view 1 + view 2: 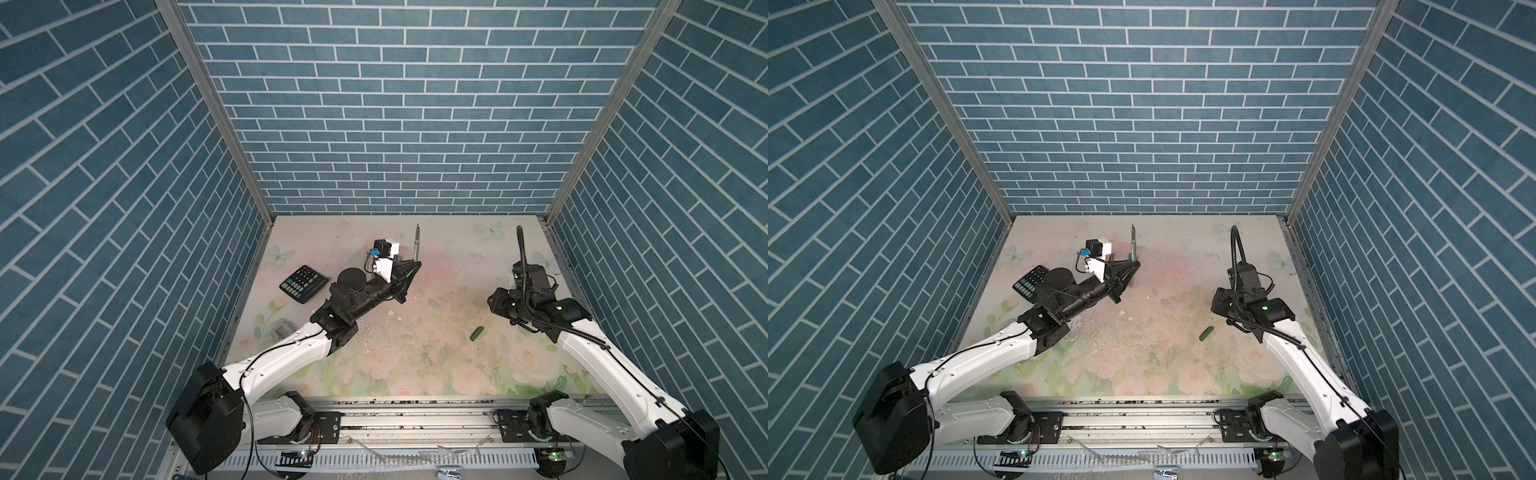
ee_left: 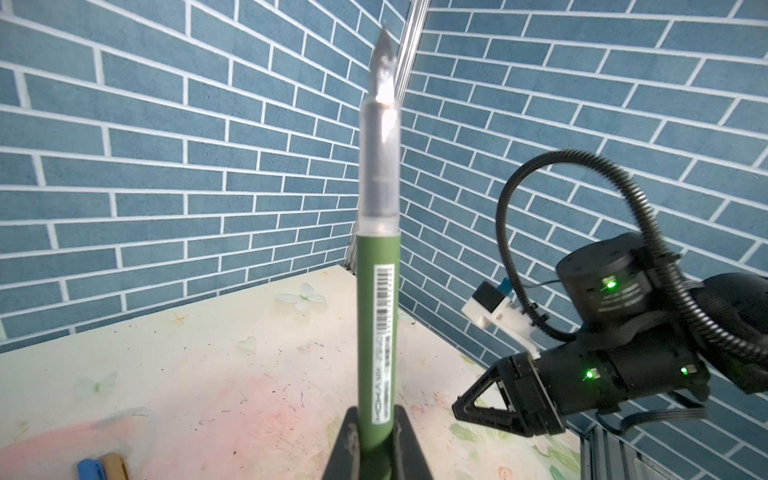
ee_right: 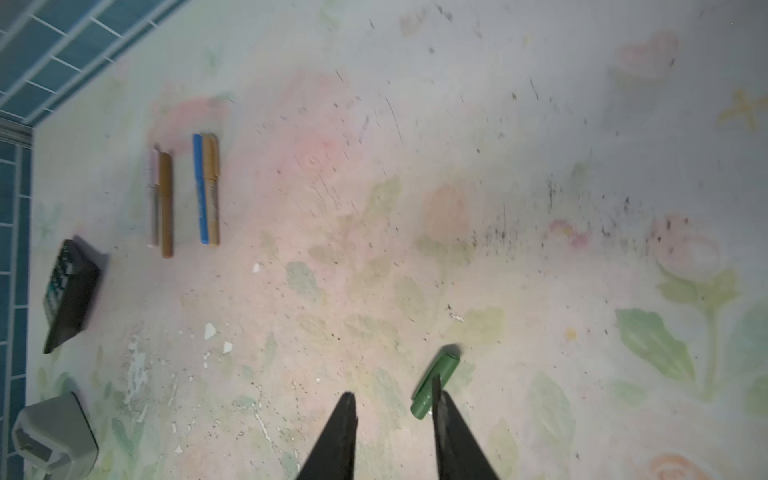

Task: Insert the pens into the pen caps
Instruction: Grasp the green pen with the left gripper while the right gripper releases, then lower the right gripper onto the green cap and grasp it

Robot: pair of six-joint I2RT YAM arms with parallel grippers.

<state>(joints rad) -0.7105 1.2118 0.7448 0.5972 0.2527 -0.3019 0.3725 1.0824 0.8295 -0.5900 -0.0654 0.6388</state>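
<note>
Well, your left gripper (image 2: 376,411) squeezes the green pen (image 2: 374,291), hiding its bottom end. Your right gripper (image 3: 392,390) gapes empty and covers part of the green cap (image 3: 442,365).

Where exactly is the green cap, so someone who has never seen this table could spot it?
Look at the right half of the floral table. The green cap lies flat there, alone, near the open right gripper. It is a short, stubby green tube; the other pens on the table are long and grouped near the black calculator.
</note>
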